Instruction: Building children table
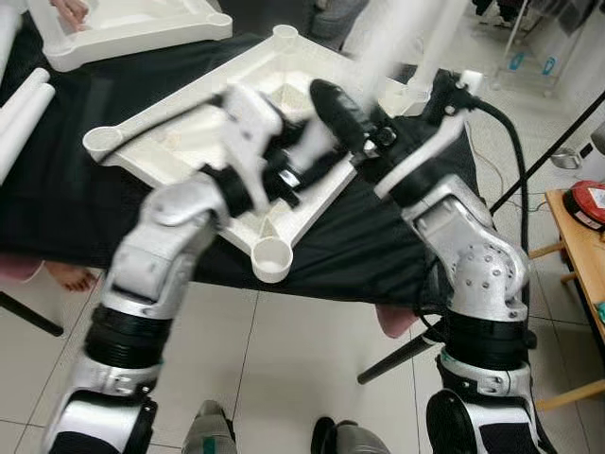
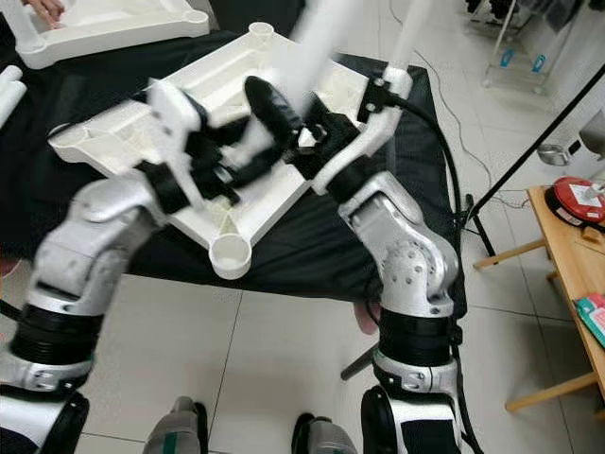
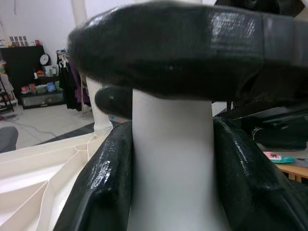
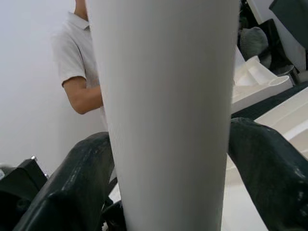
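Two white tabletops [image 1: 180, 142], perhaps four table legs [image 1: 392, 38].

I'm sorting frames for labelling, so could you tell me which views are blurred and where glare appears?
Left and right eye views: motion blur smears the left hand and the upright white table leg, while the tabletop corner socket stays sharp. Left wrist view: the near finger is soft, with glare streaks. Right wrist view: the leg is close but fairly crisp.

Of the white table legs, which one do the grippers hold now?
The upright table leg above the upturned tabletop, clamped by both grippers; the spare legs lie loose on the black cloth.
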Motion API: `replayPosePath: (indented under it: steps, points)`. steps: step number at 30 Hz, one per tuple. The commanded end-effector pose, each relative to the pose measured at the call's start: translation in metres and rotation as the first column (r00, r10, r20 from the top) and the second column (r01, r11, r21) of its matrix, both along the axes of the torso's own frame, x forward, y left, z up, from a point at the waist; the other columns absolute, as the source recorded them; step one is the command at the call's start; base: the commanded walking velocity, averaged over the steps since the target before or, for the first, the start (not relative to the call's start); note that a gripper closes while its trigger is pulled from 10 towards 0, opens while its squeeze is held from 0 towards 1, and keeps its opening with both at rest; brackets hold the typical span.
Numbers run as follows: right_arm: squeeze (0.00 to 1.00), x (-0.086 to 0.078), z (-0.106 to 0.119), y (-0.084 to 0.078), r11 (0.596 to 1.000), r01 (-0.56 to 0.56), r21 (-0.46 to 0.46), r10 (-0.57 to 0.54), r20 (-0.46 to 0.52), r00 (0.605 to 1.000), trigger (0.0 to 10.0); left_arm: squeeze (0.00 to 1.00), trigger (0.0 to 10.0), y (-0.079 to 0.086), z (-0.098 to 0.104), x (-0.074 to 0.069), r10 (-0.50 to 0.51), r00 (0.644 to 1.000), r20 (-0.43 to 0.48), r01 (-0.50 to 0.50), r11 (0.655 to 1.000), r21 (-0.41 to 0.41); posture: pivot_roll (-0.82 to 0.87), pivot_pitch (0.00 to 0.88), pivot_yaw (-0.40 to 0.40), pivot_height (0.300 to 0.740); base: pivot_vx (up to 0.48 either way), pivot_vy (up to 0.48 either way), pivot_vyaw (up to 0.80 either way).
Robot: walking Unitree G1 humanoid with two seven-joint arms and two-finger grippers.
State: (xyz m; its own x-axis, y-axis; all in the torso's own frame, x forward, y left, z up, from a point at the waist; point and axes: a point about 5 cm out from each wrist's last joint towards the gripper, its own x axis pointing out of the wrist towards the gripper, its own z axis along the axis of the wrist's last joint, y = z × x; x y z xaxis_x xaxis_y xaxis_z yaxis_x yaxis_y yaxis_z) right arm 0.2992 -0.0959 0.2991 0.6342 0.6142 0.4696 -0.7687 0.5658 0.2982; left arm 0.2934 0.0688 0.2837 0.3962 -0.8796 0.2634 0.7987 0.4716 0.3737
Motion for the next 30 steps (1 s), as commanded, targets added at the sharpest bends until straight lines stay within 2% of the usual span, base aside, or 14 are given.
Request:
replayPosePath:
  steps: [1,12,13,14,17,30]
  points:
    - [0.00,-0.001,0.003,0.003,0.999,-0.036,-0.015,0.036,0.018,0.999,10.0,0.00,10.0,-0.006,0.004,-0.002,-0.032,0.998,0.045,0.031,0.999,0.021,0.20,0.081,-0.077,0.740,0.000,0.000,0.00]
    - [0.00,0.006,-0.004,0.004,0.996,-0.036,-0.078,0.034,-0.028,0.999,10.0,0.00,10.0,-0.011,0.010,0.001,-0.019,0.995,0.096,0.019,1.000,0.003,0.21,0.071,-0.106,0.740,0.000,0.000,0.00]
    - [0.00,0.007,-0.008,0.004,0.995,-0.028,-0.093,0.024,-0.048,0.999,6.7,0.00,10.0,-0.011,0.010,0.003,-0.010,0.994,0.105,0.009,1.000,0.006,0.21,0.073,-0.108,0.740,0.000,0.000,0.00]
    - [0.00,0.009,-0.013,0.003,0.994,-0.016,-0.106,0.008,-0.071,0.997,0.0,0.00,10.0,-0.012,0.007,0.003,-0.004,0.993,0.114,0.002,1.000,0.016,0.21,0.073,-0.108,0.740,0.000,0.000,0.00]
    - [0.00,0.011,-0.018,0.002,0.992,0.014,-0.122,-0.025,-0.088,0.996,0.0,0.00,10.0,-0.012,0.003,0.003,-0.003,0.992,0.127,-0.002,0.999,0.041,0.20,0.077,-0.103,0.740,0.000,0.000,0.00]
    - [0.00,0.013,-0.016,-0.001,0.994,0.068,-0.082,-0.074,-0.070,0.995,0.0,0.00,10.0,-0.011,-0.010,0.006,0.026,0.990,0.137,-0.044,0.991,0.129,0.20,0.084,-0.087,0.740,0.000,0.000,0.00]
